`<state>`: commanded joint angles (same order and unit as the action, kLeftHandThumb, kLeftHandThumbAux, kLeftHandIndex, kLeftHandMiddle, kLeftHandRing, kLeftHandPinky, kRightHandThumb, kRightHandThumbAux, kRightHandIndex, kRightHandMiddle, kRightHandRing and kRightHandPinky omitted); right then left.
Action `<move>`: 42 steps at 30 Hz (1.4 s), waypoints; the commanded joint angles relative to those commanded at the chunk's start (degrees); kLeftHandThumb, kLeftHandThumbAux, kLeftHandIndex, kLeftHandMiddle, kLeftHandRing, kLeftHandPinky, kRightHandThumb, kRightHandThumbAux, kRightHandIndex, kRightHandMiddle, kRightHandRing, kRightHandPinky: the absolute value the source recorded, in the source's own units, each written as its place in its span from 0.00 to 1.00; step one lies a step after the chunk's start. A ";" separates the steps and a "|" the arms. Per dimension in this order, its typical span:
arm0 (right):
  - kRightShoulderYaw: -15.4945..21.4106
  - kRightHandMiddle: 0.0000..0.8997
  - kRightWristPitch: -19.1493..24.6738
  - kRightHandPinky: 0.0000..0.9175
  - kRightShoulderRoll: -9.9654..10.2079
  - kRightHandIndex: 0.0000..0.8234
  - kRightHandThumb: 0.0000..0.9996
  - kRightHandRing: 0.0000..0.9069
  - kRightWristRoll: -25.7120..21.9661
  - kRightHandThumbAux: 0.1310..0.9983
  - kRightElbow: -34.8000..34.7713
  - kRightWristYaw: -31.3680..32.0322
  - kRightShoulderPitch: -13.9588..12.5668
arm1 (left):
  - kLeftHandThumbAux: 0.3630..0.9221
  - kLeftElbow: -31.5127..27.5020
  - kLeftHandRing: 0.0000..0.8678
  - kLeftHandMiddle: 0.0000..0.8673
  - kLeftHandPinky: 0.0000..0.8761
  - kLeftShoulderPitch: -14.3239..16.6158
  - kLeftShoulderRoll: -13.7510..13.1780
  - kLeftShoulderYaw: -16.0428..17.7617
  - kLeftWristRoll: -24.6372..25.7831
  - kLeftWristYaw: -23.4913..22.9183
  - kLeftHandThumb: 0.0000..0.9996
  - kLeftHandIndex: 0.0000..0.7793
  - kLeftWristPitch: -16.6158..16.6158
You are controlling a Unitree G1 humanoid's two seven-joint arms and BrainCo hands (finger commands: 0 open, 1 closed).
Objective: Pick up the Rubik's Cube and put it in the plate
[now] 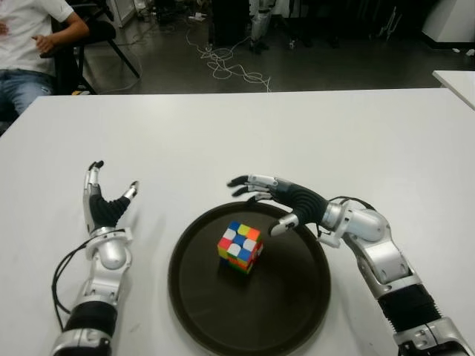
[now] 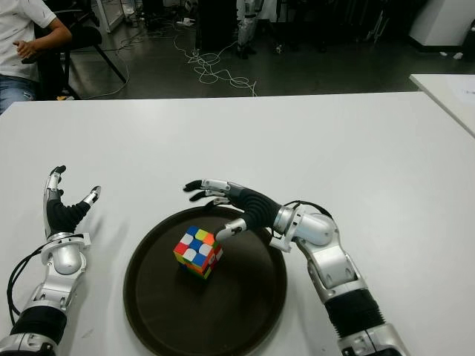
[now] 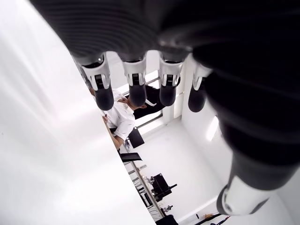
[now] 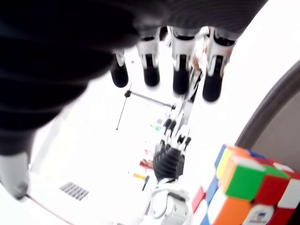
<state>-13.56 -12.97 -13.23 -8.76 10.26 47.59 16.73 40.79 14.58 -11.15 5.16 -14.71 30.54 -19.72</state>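
White table (image 1: 312,133) filling most of the view, with a dark workshop floor and a tangle of cables (image 1: 226,63) beyond its far edge. Seated person (image 1: 30,44) at the far left corner. Near the front, round dark plate (image 1: 289,311) flat on the table. Rubik's Cube (image 1: 240,247) sitting inside the plate, slightly left of its middle, touching neither hand. Right hand (image 1: 278,200) above the plate's far right rim, just beside the cube, fingers (image 4: 181,77) stretched out and spread, thumb apart from them, holding nothing. Left hand (image 1: 104,204) well to the left of the plate, palm turned sideways, fingers (image 3: 136,86) extended and loose, thumb splayed, also empty.
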 joint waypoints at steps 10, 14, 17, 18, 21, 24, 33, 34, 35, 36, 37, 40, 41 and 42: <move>0.37 0.00 -0.49 0.00 0.40 0.00 0.00 0.00 0.73 0.48 0.46 -0.74 -0.19 | 0.69 0.44 0.04 0.05 0.03 0.11 -0.06 0.00 0.03 0.09 0.00 0.04 -0.69; 0.44 0.00 -1.22 0.00 0.59 0.00 0.00 0.00 0.63 0.49 0.75 -0.78 -0.16 | 0.69 0.58 0.06 0.07 0.05 0.19 -0.04 0.04 0.08 0.09 0.00 0.04 -0.53; 0.45 0.00 -1.10 0.00 0.62 0.00 0.00 0.00 0.68 0.48 0.40 -1.05 -0.22 | 0.68 0.61 0.07 0.07 0.06 0.24 -0.05 0.07 0.03 0.19 0.00 0.04 -0.19; 0.45 0.00 -1.08 0.00 0.62 0.00 0.00 0.00 0.68 0.48 0.33 -1.10 -0.24 | 0.68 0.62 0.07 0.08 0.06 0.24 -0.05 0.07 0.01 0.21 0.00 0.04 -0.14; 0.38 0.00 -1.76 0.00 0.69 0.00 0.00 0.00 1.12 0.49 0.27 -1.62 -0.35 | 0.68 0.58 0.07 0.07 0.07 0.20 -0.09 0.17 0.15 0.08 0.00 0.03 0.05; 0.22 0.00 -2.54 0.00 0.49 0.00 0.00 0.00 1.64 0.49 0.43 -1.79 -0.27 | 0.68 0.27 0.05 0.06 0.06 0.05 -0.08 0.17 0.24 -0.17 0.00 0.03 0.03; 1.21 0.00 -1.38 0.00 0.30 0.00 0.00 0.00 1.42 0.49 0.11 -2.53 0.16 | 0.67 0.26 0.03 0.04 0.04 -0.17 0.04 0.30 0.69 -0.75 0.00 0.03 -0.55; 1.33 0.00 -1.21 0.00 0.24 0.00 0.00 0.00 1.37 0.49 -0.04 -2.63 0.23 | 0.67 0.13 0.03 0.04 0.04 -0.23 0.06 0.31 0.69 -0.78 0.00 0.03 -0.50; 1.92 0.00 -0.65 0.00 -0.16 0.00 0.00 0.00 1.29 0.49 -0.62 -2.99 0.66 | 0.66 -0.07 0.03 0.04 0.04 -0.32 0.10 0.31 0.67 -0.77 0.00 0.03 -0.41; 2.63 0.00 -0.20 0.00 -0.61 0.00 0.00 0.00 1.32 0.49 -1.05 -3.53 1.21 | 0.66 -0.20 0.04 0.04 0.05 -0.37 0.14 0.31 0.68 -0.78 0.00 0.03 -0.31; 3.13 0.00 0.14 0.00 -0.93 0.00 0.00 0.00 1.36 0.49 -1.36 -3.92 1.60 | 0.66 -0.29 0.04 0.04 0.05 -0.40 0.17 0.30 0.70 -0.79 0.00 0.03 -0.24; 5.28 0.00 -0.77 0.00 -2.28 0.00 0.00 0.00 3.13 0.48 -0.67 -6.69 3.20 | 0.66 -0.45 0.04 0.04 0.04 -0.40 0.29 0.34 0.73 -0.55 0.00 0.03 -0.21; 6.28 0.00 -2.84 0.00 -2.49 0.00 0.00 0.00 3.92 0.50 2.74 -8.06 4.43 | 0.66 -0.49 0.04 0.05 0.04 -0.40 0.33 0.37 0.73 -0.42 0.00 0.03 -0.18; 6.87 0.00 -4.37 0.00 -2.54 0.00 0.00 0.00 4.42 0.52 5.28 -8.95 5.26 | 0.67 -0.52 0.05 0.06 0.04 -0.39 0.36 0.40 0.73 -0.34 0.00 0.03 -0.16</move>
<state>-6.69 -17.34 -15.77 -4.34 15.54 38.65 21.99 40.28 14.19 -10.79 5.56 -13.98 30.20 -19.88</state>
